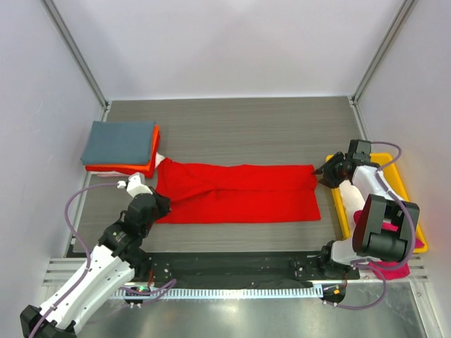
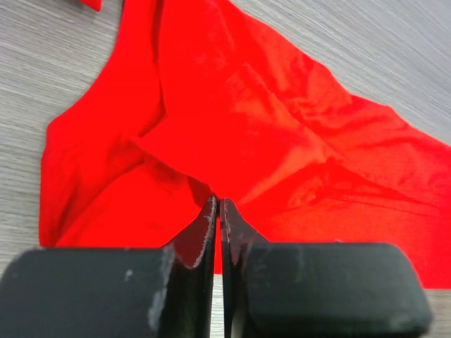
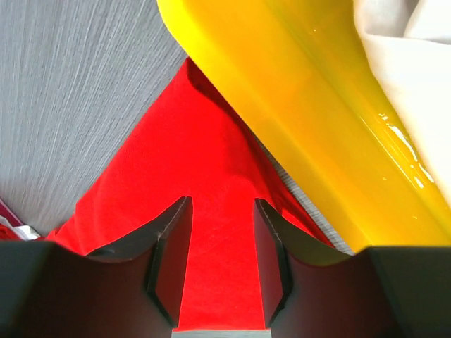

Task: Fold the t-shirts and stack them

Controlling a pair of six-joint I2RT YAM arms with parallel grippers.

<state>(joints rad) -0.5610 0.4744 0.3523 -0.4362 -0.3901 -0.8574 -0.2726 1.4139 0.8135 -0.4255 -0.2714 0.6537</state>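
Left pincer [image 1: 161, 205] [image 2: 215, 204]: fingers pressed together, tips at the near-left edge of the red t-shirt [image 1: 239, 191] [image 2: 268, 120]. A sliver of red shows in the slit between them, so it reads as pinching the cloth there. A raised fold of fabric runs up to the tips.

Right pincer [image 1: 323, 173] [image 3: 222, 204]: fingers spread, set at the shirt's far-right corner, with red cloth [image 3: 176, 162] lying between and under them. It is just beside the wall of the yellow tray [image 1: 403, 184] [image 3: 303, 91].

Red t-shirt: laid out as a long band on the grey surface [image 1: 239, 127], its long axis running left to right between the two arms.
- Right end is cut square and lies flat, close to the tray.
- Left end is rumpled, with overlapping layers and creases.
- Neck opening not made out, so which end is the top cannot be told.

Far-left corner: a folded stack, with the slate grey-blue t-shirt [image 1: 120, 141] on top of the orange t-shirt [image 1: 135, 169]. The stack sits just beyond the red shirt's left end.

Tray on the right: holds the white t-shirt [image 3: 416, 56] and the magenta pink t-shirt [image 1: 396, 268], the pink spilling over the near rim. Both are partly hidden by the right arm.
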